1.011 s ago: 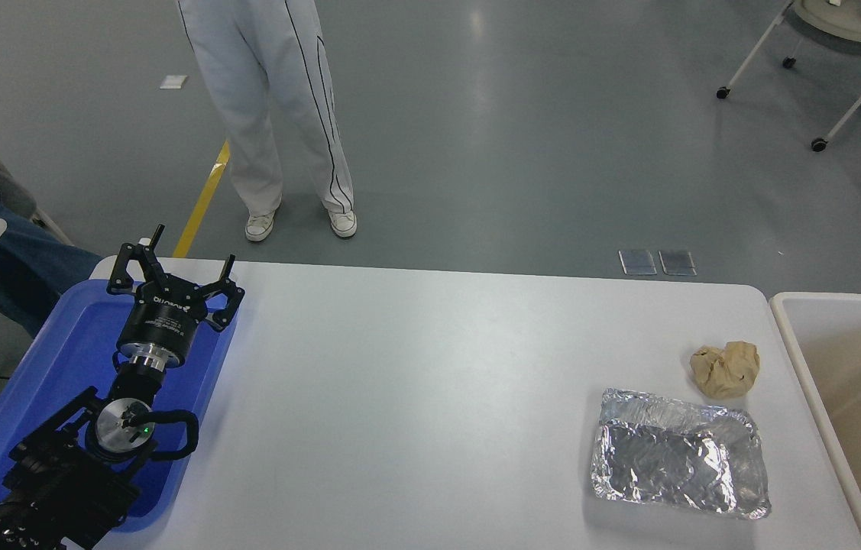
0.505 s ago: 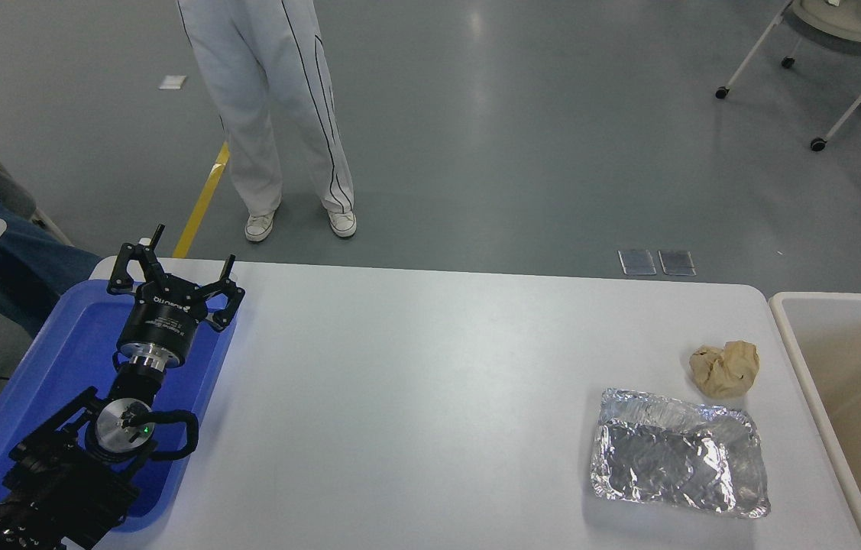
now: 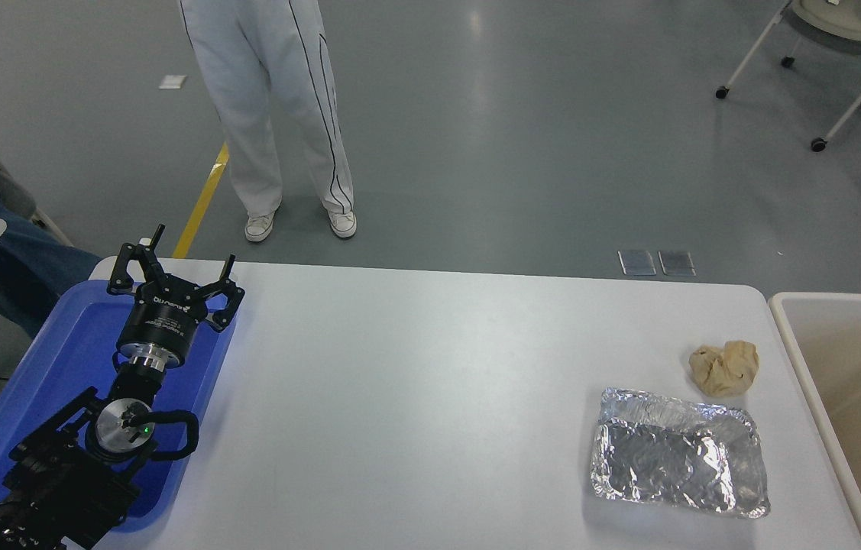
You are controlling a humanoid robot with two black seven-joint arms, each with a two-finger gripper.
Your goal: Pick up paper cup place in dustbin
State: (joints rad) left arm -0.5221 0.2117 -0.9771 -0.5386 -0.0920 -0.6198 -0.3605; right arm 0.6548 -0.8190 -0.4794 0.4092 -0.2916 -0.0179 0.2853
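Observation:
No paper cup shows anywhere in the head view; it is out of view. The dustbin, with a thick white rim and beige inner walls, stands against the table's right edge and is cut off by the picture's border. My left gripper is parked at the lower left above a blue tray, its black fingers spread open and holding nothing. My right arm and its gripper are out of the picture.
A blue flat tray lies under the left arm. A crumpled tan paper ball and a crinkled silver foil tray sit at the table's right. A person in white trousers stands beyond the far edge.

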